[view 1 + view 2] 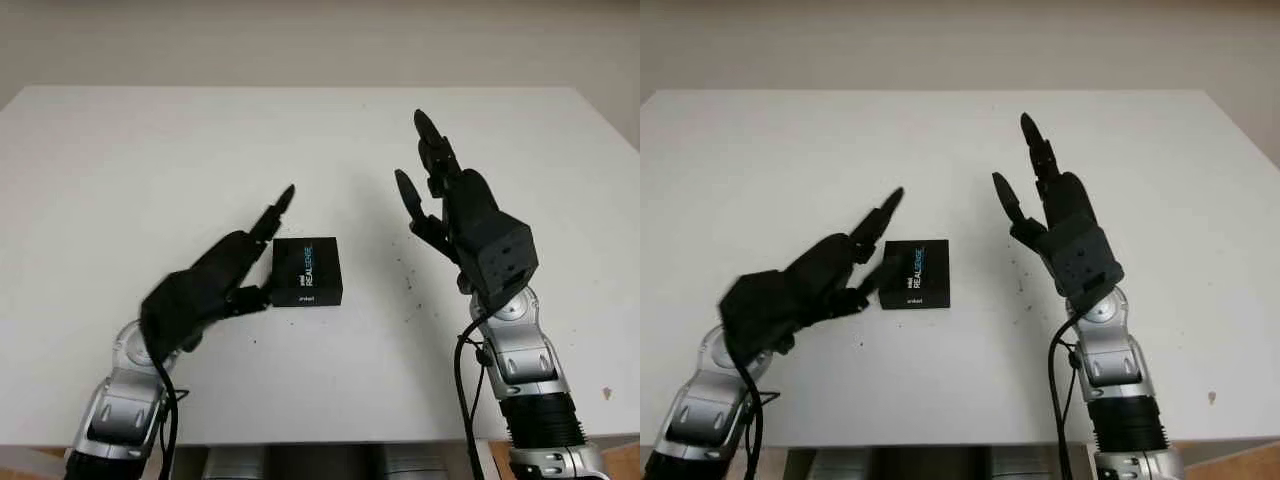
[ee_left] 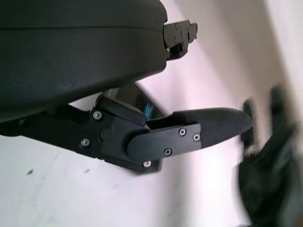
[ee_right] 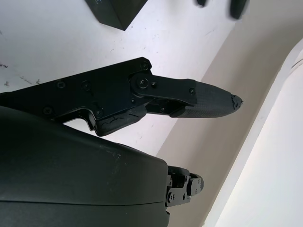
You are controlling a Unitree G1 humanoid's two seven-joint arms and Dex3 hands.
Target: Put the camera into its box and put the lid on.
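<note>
A closed black box (image 1: 306,270) with a printed lid lies flat on the white table (image 1: 150,150), near the middle. My left hand (image 1: 272,245) is open just left of the box, one finger pointing past its far left corner and the thumb close to its left side; I cannot tell whether it touches. In the left wrist view a sliver of the box (image 2: 144,106) shows behind the thumb. My right hand (image 1: 412,150) is open and raised to the right of the box, well apart from it. A corner of the box (image 3: 116,9) shows in the right wrist view. No camera is visible.
Small dark specks (image 1: 408,282) dot the table to the right of the box. The table's far edge (image 1: 320,88) meets a pale wall. Its front edge (image 1: 330,440) runs beneath the arms.
</note>
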